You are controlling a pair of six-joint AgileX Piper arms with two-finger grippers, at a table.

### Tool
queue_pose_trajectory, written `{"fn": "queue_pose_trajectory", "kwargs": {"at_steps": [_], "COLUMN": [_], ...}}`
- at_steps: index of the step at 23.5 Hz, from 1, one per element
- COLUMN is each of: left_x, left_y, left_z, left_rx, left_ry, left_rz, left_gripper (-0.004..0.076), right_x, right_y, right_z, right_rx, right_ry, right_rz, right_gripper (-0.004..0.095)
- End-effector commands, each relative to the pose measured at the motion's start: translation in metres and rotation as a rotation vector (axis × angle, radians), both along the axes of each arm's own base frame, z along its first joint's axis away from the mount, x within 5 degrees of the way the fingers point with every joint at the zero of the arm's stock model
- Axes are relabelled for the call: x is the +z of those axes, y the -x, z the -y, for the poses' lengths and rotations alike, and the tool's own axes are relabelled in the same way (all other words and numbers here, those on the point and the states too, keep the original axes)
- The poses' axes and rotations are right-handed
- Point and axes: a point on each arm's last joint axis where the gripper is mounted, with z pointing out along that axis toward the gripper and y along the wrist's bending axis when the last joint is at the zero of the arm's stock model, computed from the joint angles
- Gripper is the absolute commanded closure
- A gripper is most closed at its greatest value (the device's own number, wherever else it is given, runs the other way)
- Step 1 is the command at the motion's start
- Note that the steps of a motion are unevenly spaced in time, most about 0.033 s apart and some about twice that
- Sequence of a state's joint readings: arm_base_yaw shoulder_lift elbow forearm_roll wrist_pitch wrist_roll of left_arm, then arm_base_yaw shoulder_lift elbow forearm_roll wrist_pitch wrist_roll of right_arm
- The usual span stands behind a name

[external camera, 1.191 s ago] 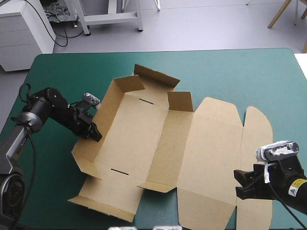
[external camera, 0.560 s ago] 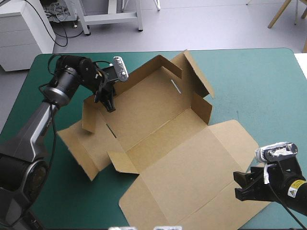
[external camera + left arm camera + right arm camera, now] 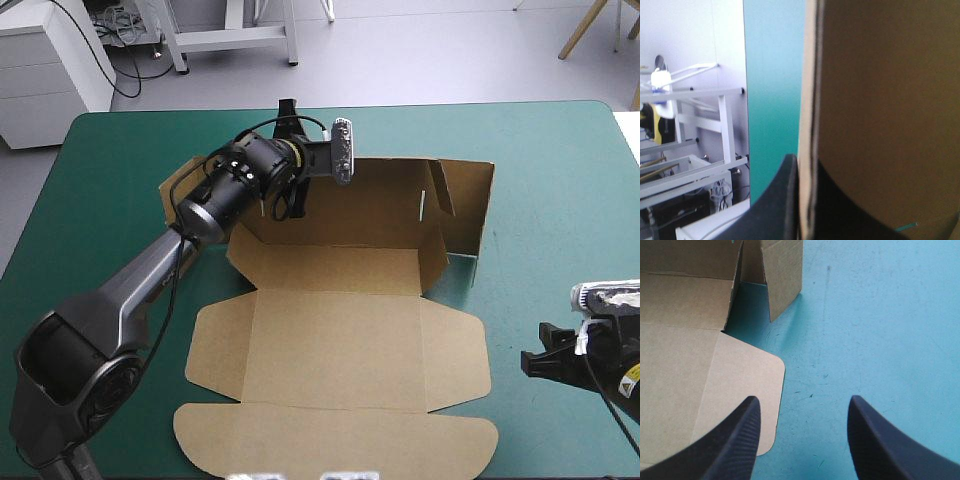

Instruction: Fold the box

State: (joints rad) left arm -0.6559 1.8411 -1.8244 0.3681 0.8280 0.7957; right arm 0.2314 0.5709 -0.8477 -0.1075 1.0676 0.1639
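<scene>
The left arm (image 3: 150, 280) comes in from the table's left near corner and reaches across to the far side of the box (image 3: 340, 340). The left gripper (image 3: 287, 203) is clamped on the box's far wall (image 3: 370, 205), close to that wall's left end. In the left wrist view the board's edge runs straight out from between the two black fingers (image 3: 780, 200). They are all but closed, with the sheet pinched between them, brown board on one side and teal-green cover (image 3: 772, 75) on the other.

The box sits at the middle of the table as an open tray. Its far wall stands upright and its floor (image 3: 330, 268) lies flat in front of that wall. The lid (image 3: 340, 440) is spread flat toward the near edge, its rounded flaps out to both sides. A short flap (image 3: 180, 185) shows beyond the arm at the left end, largely hidden by the arm. At the right end a flap (image 3: 468, 200) stands upright.

The right gripper (image 3: 535, 362) is near the table's right near corner, off the box and not touching it. Its fingers (image 3: 735, 440) stand wide apart with nothing between them. It seems to hang over bare cover, just beside the lid's rounded right corner, with the standing right flap farther ahead.
</scene>
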Motion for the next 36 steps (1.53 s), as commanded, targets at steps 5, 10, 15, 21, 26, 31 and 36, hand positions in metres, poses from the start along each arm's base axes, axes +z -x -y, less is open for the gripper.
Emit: {"fn": "queue_pose_trajectory", "kwargs": {"at_steps": [5,10,15,21,26,31,36], "left_x": [0.003,-0.016,-0.017,-0.033,-0.029,-0.044,-0.045], "left_y": [0.034,0.064,0.085,0.104,0.106,0.116,0.116], "left_z": [0.015,0.02,0.025,0.032,0.027,0.017,0.015], "left_rx": [-0.018,-0.047,-0.021,-0.034,-0.057,-0.124,-0.107], "left_ry": [0.06,0.055,0.057,0.054,0.027,0.012,0.008], "left_rz": [0.114,0.102,0.186,0.146,0.194,0.227,0.22], "left_gripper": [0.0734,0.0734,0.0734,0.0734,0.0734,0.0734,0.0734], "right_x": [0.015,0.008,0.015,0.09,0.101,0.073,0.046], "right_y": [-0.007,-0.032,-0.054,-0.093,-0.166,-0.236,-0.268], "right_z": [0.003,0.0,-0.006,-0.008,-0.004,0.014,0.016], "right_rx": [-0.021,-0.047,-0.049,-0.045,-0.002,0.016,0.031], "right_ry": [0.026,0.064,0.031,0.035,-0.016,-0.125,-0.121], "right_rz": [0.136,0.076,0.103,0.216,0.153,0.024,-0.058], "right_gripper": [0.0435,0.044,0.0441,0.0441,0.0451,0.045,0.045]}}
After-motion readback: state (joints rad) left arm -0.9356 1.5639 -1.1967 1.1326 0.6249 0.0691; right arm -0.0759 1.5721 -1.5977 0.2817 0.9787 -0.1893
